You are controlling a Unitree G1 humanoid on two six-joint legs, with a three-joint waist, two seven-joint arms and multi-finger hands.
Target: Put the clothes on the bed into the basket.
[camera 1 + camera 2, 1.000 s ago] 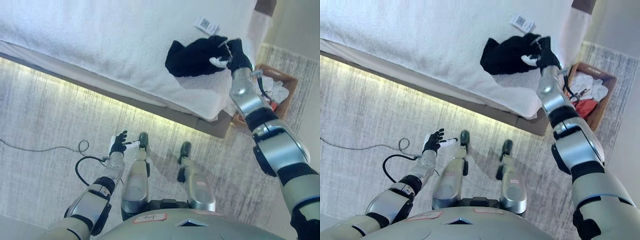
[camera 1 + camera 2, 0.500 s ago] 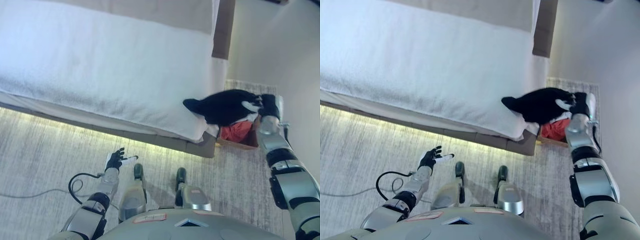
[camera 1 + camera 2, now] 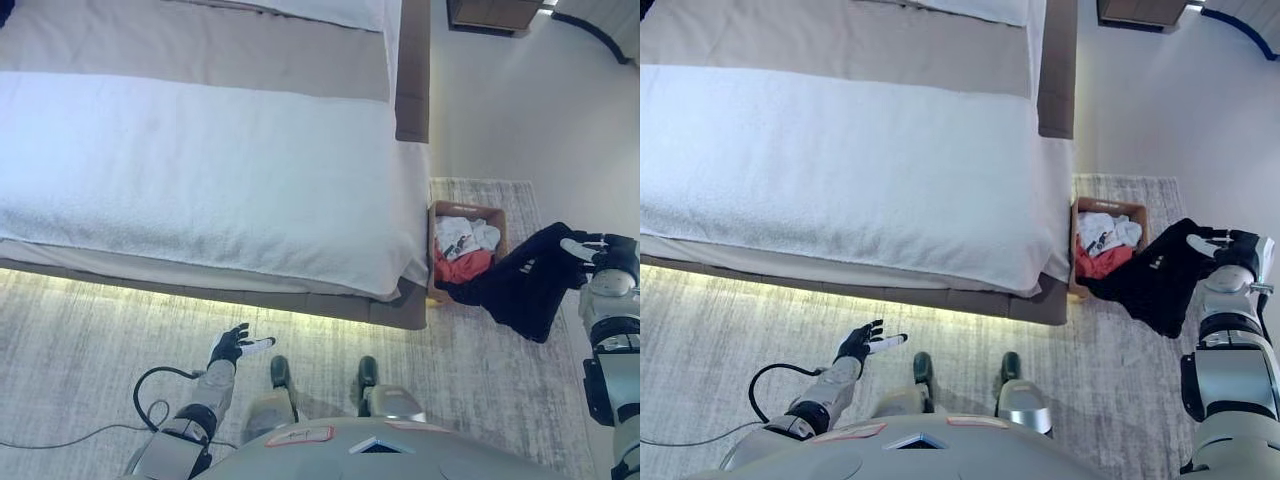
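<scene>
Now the right hand (image 3: 598,252), gripping the black garment (image 3: 522,288), has swung beyond the basket (image 3: 466,210).

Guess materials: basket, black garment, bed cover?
Basket: brown, rigid straight walls, probably wood or stiff board; can't tell which. Black garment: soft matte fabric, drapes limp from the right hand. Bed cover: white, nubbly, terry-like texture.

The basket (image 3: 466,211) stands on the rug, its left side tight against the bed (image 3: 200,170) corner, so access is from above or the right. White and red clothes (image 3: 462,250) already fill it. The black garment (image 3: 520,285) hanging from the right hand (image 3: 600,252) drapes over its right rim.
</scene>
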